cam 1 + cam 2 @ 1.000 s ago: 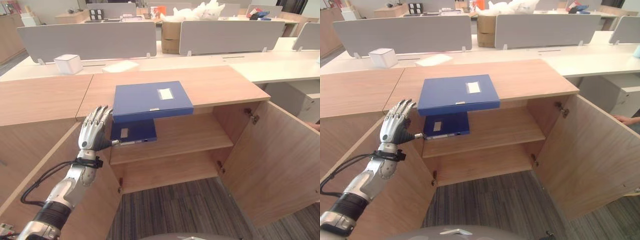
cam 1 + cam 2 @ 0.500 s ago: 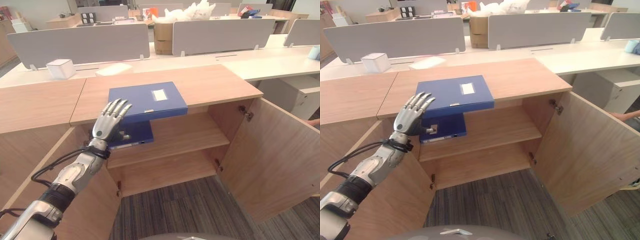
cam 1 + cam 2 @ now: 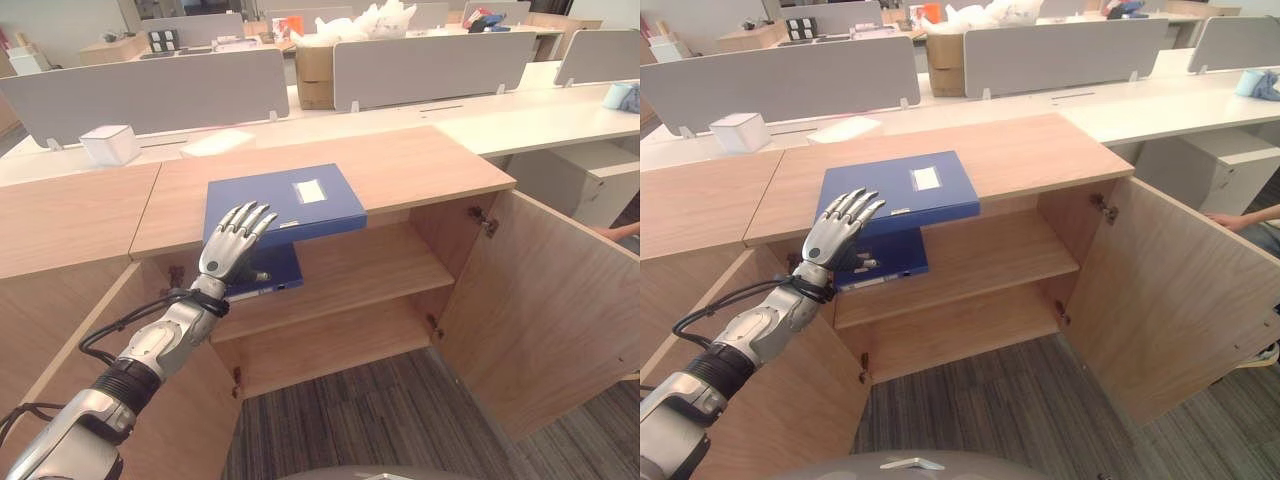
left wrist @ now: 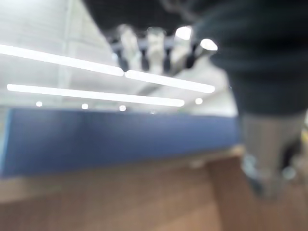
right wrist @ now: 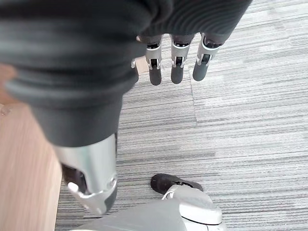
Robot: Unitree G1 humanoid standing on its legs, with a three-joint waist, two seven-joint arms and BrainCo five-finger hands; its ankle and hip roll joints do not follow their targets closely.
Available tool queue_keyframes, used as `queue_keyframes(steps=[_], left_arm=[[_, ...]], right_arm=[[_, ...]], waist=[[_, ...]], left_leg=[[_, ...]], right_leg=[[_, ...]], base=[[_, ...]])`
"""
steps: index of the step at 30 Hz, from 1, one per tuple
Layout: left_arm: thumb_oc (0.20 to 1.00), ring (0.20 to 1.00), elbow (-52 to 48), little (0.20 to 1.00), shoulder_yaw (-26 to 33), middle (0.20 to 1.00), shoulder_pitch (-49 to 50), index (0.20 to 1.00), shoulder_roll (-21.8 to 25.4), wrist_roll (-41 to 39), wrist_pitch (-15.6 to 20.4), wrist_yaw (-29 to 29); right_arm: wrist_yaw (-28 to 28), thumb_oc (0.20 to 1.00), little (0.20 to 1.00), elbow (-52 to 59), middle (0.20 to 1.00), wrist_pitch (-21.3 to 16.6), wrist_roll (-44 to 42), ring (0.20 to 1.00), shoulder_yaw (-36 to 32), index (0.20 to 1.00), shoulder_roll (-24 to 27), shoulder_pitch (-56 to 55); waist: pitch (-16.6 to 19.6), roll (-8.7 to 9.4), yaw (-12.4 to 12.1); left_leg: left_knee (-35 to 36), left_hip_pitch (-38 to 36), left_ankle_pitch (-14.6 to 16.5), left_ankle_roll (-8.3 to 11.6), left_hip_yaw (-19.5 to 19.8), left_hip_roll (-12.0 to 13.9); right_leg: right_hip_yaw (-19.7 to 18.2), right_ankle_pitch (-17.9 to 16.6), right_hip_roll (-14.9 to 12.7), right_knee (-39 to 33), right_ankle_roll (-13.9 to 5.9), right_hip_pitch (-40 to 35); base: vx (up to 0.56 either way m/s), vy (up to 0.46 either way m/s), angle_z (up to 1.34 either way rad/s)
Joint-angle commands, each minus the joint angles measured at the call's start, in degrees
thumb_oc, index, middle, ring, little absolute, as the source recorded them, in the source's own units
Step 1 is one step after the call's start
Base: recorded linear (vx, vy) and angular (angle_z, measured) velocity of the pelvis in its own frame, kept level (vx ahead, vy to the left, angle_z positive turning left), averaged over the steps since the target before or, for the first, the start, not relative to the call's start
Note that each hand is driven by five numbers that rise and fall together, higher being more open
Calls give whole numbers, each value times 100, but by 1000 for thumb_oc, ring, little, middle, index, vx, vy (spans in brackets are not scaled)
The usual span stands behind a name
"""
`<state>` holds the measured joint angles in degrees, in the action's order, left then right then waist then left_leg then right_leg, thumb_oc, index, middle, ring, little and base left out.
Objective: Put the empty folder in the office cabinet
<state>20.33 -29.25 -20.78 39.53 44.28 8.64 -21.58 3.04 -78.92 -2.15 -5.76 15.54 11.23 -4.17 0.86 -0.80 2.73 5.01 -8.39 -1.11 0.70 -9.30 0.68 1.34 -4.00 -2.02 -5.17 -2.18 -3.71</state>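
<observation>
I have the left robot hand point(image 3: 232, 244) raised with fingers spread and straight, holding nothing, its tips at the near left corner of the blue folder point(image 3: 283, 202) that lies flat on the cabinet top point(image 3: 420, 165) and juts over the front edge. A second blue folder point(image 3: 262, 268) already sits on the upper shelf point(image 3: 360, 272) just below — the doors stand open. To do this well I judge I should slip the thumb under the overhanging edge, fingers on top, and pinch firmly before drawing it off, keeping it level so it clears the shelf lip. The right robot hand point(image 5: 175, 57) hangs relaxed over the carpet point(image 5: 250, 110) — fingers straight, empty.
</observation>
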Motion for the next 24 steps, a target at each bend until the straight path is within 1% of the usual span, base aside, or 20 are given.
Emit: queue_keyframes(steps=[1,16,24], left_arm=[[1000,1000,467,1000,254,1000,-1052,1000,137,85,-197,-166],[1000,1000,681,1000,367,1000,-1288,1000,277,19,-342,-229],[1000,1000,773,1000,350,1000,-1375,1000,257,6,-389,-241]], right_arm=[[106,1000,1000,-351,1000,-40,-157,1000,86,1000,171,371],[104,1000,1000,-409,1000,-24,-125,1000,37,1000,229,325],[122,1000,1000,-384,1000,-32,-142,1000,14,1000,243,308]], waist=[[-82,93,98],[-100,99,115],[-140,110,145]], left_leg=[[-1,-66,637,269,123,138],[-1,-32,625,307,96,178],[-1,-6,620,314,86,185]], right_leg=[[158,392,-244,17,-441,-398],[172,403,-203,17,-439,-359],[164,386,-189,17,-441,-314]], base=[[0,0,0],[2,-2,-1],[0,0,0]])
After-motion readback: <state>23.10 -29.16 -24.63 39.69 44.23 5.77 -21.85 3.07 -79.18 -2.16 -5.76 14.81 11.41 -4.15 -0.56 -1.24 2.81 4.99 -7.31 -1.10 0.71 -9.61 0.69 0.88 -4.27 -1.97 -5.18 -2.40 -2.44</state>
